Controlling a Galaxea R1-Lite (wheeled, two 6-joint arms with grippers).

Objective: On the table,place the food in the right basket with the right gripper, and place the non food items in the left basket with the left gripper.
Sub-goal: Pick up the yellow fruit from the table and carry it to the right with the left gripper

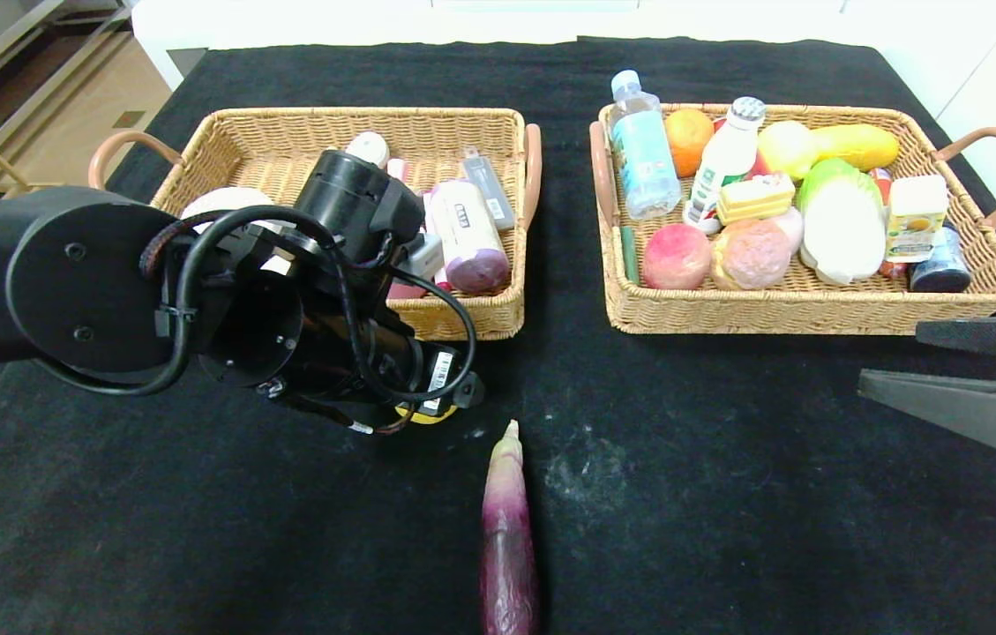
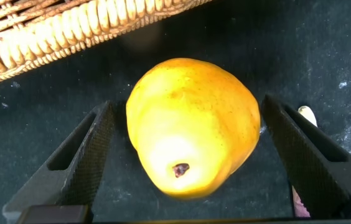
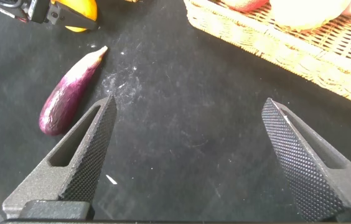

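The left pincer [image 2: 188,162] straddles the yellow pear [image 2: 191,124] on the tabletop [image 1: 727,494], fingers spread (not touching it). The right pincer [image 3: 188,155] hovers released near the eggplant [image 1: 508,538].

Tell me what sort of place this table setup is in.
Probably a robot test lab staged as a sorting station. A table draped in black cloth carries two matching wicker baskets, the left basket with toiletries and the right basket with fruit and bottles. Bare floor and white furniture lie behind.
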